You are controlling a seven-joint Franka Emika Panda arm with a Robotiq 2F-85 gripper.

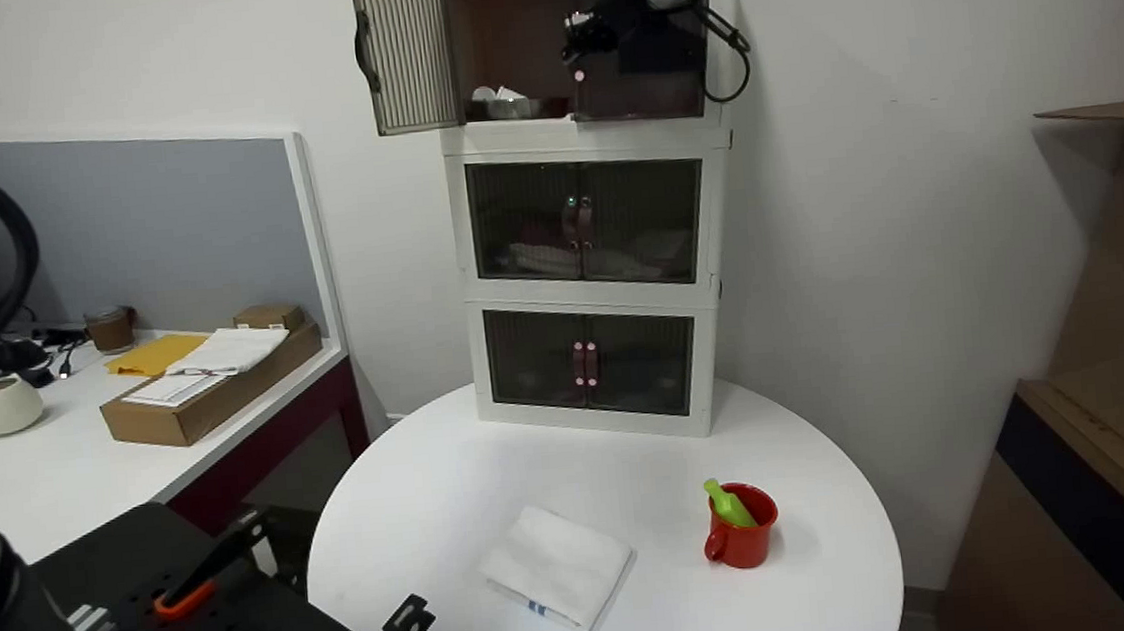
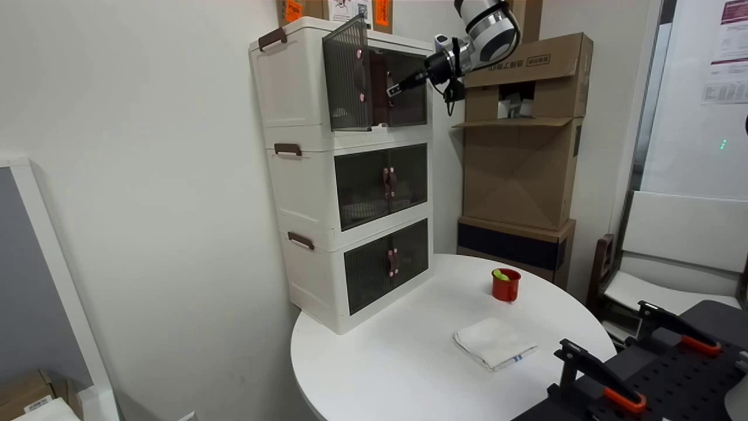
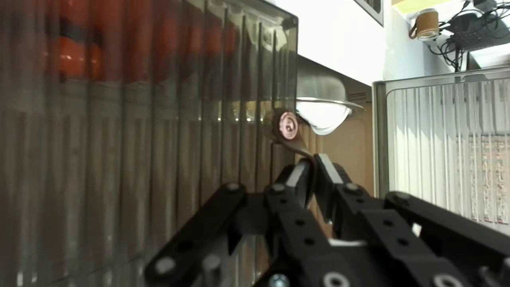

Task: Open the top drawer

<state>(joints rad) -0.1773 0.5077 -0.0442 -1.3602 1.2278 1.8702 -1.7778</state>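
Observation:
The top drawer is the highest compartment of the white tower cabinet (image 1: 580, 134). Its front has two smoky see-through doors. The left door (image 1: 406, 52) is swung wide open; it also shows open in an exterior view (image 2: 347, 76). The right door (image 2: 412, 108) looks shut or nearly shut; I cannot tell which. It fills the left of the wrist view (image 3: 159, 151). My gripper (image 3: 312, 163) is closed around the right door's brown strap handle (image 3: 293, 143), which runs between the fingertips. The gripper shows in both exterior views (image 1: 576, 44) (image 2: 397, 90) at the right door's inner edge.
A metal bowl (image 1: 511, 109) with white items sits inside the open left half. Middle (image 1: 585, 223) and lowest (image 1: 591, 363) compartments are shut. A red mug (image 1: 745, 532) with a green scoop and a folded white cloth (image 1: 560, 566) lie on the round table. Cardboard boxes (image 2: 514, 169) stand beside the cabinet.

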